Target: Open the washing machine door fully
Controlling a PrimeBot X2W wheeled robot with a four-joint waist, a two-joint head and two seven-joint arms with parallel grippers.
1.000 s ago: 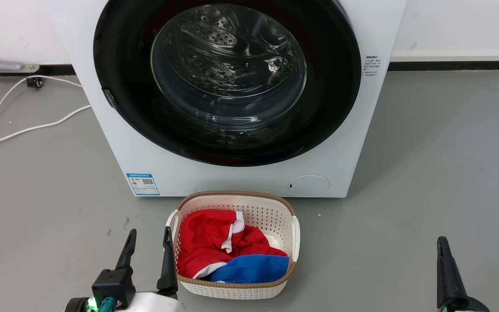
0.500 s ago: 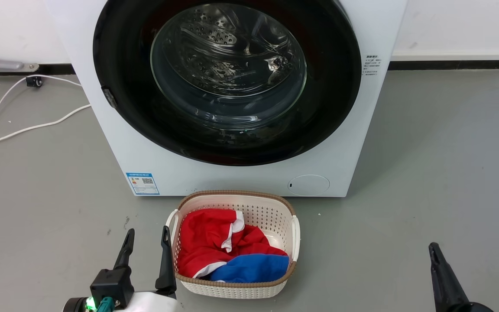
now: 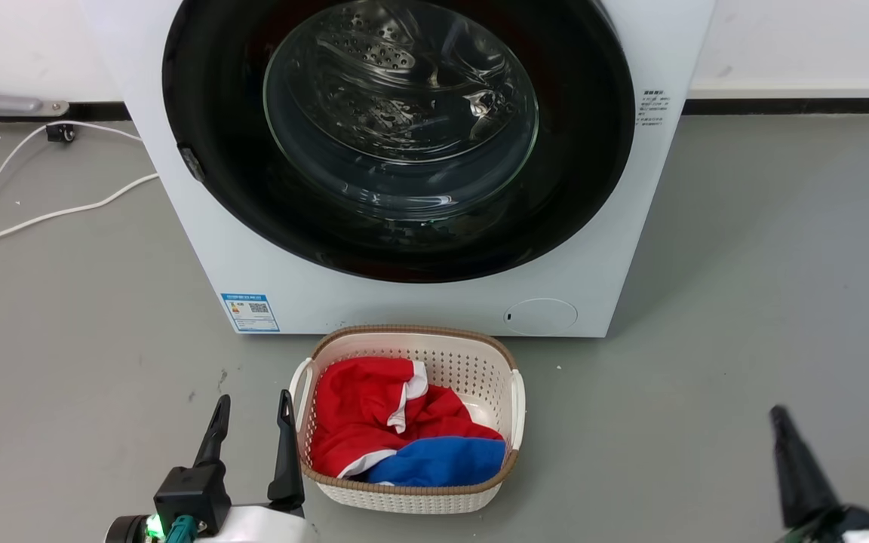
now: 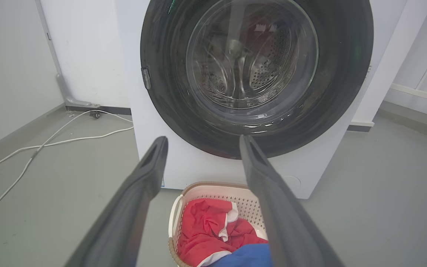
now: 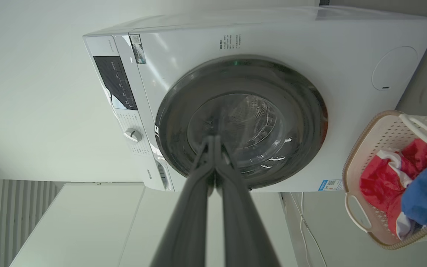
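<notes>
The washing machine door (image 3: 398, 128) is a wide, glossy black disc that covers most of the front of the washing machine (image 3: 404, 305) and lies flat against it, shut. At its centre a clear glass bowl (image 3: 401, 113) sinks inward, and the holed steel drum shows through it. A small grey tab (image 3: 191, 164) sits on the door's left edge as the head view has it. The machine is a white box with a blue label (image 3: 250, 311) low on the left of its front and a round cap (image 3: 540, 315) low on the right; the right wrist view shows a dark control panel (image 5: 116, 83) and a dial (image 5: 132, 135) at its top. Just before it on the grey floor (image 3: 744, 264) stands a white laundry basket (image 3: 514, 392) with a brown rim, holding red cloth (image 3: 359, 407) and blue cloth (image 3: 442, 461). The left gripper (image 3: 253, 400) hangs low beside the basket's left side, well short of the door, its fingers apart and holding nothing. The right gripper (image 5: 212, 140) is low at the right, far from the machine, its fingers pressed together with nothing between them. A white cable (image 3: 50, 219) trails across the floor left of the machine, and behind it rises a white wall (image 3: 796, 38) with a dark strip (image 3: 796, 105) along its foot.
</notes>
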